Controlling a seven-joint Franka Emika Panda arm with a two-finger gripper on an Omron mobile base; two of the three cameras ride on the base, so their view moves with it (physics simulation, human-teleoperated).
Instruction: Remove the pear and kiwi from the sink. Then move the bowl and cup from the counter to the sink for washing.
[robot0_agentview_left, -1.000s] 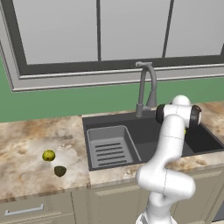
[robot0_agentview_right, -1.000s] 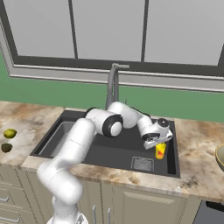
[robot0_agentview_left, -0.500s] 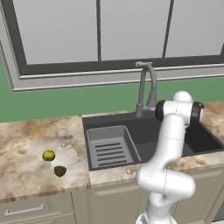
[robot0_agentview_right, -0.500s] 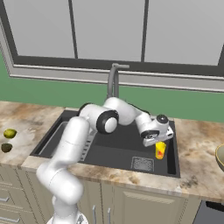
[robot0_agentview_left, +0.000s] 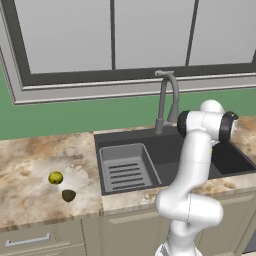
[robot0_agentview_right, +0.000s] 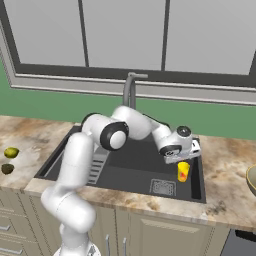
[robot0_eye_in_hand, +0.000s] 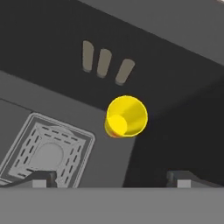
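Tool (robot0_eye_in_hand: 112, 177) open above marked cup

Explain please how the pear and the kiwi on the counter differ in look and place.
Colour: the pear is bright yellow-green, the kiwi is dark olive-brown. Place: the pear lies farther back on the counter, toward the wall; the kiwi lies nearer the front edge and a little closer to the sink. They do not touch. Shared: both are small, roundish, of similar size, and both rest on the counter left of the sink, outside it.
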